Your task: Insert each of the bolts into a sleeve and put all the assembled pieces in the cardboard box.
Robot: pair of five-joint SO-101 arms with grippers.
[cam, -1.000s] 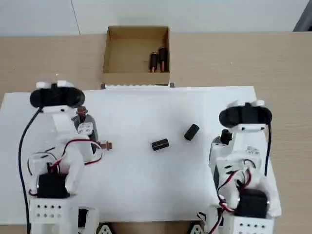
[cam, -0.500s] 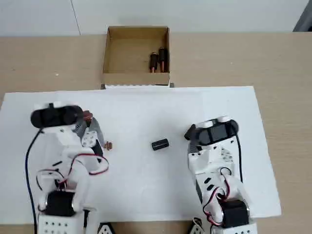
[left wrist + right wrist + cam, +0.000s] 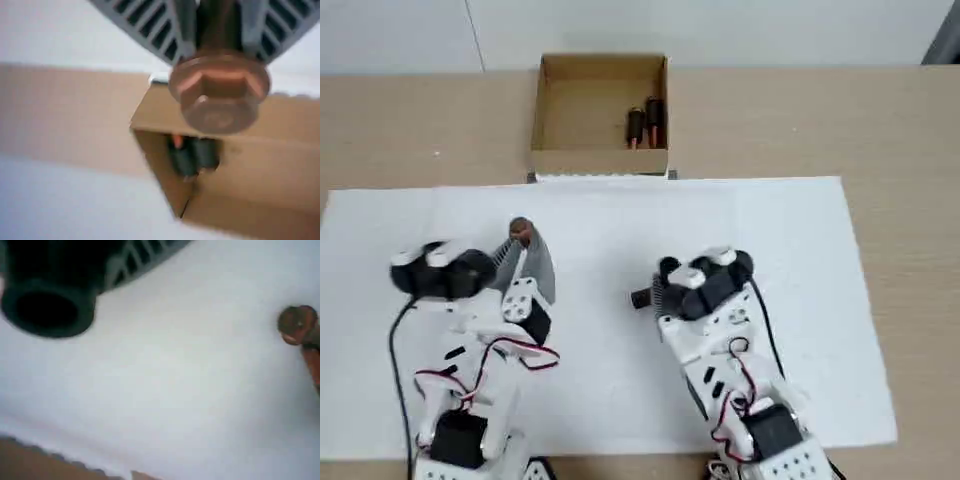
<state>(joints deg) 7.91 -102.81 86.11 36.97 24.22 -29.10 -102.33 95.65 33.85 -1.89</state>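
a light wooden worktop (image 3: 410,120) carries a wide white paper sheet (image 3: 610,220), and a pale surface runs behind the worktop's far edge. just past the sheet's far edge, on the bare wood, sits an open brown cardboard box (image 3: 560,110). inside it two assembled pieces (image 3: 645,125), dark sleeves on copper bolts, lie side by side near its right wall. over the left half of the sheet the left gripper (image 3: 523,242) is clenched on a copper hex-head bolt (image 3: 520,229). the bolt's head pokes out beyond the grey ribbed fingers (image 3: 145,25) and faces toward the box. near the middle of the sheet the right gripper (image 3: 667,282) is clamped on a black cylindrical sleeve (image 3: 47,307), whose open bore shows in the right wrist view. a second black sleeve (image 3: 640,298) lies on the sheet just beside that gripper, on the side toward the left gripper. the two grippers are apart, with a strip of white sheet between them, and a broader stretch of sheet lies between them and the box. the sheet's right end runs on well past the right gripper before the wood begins again.
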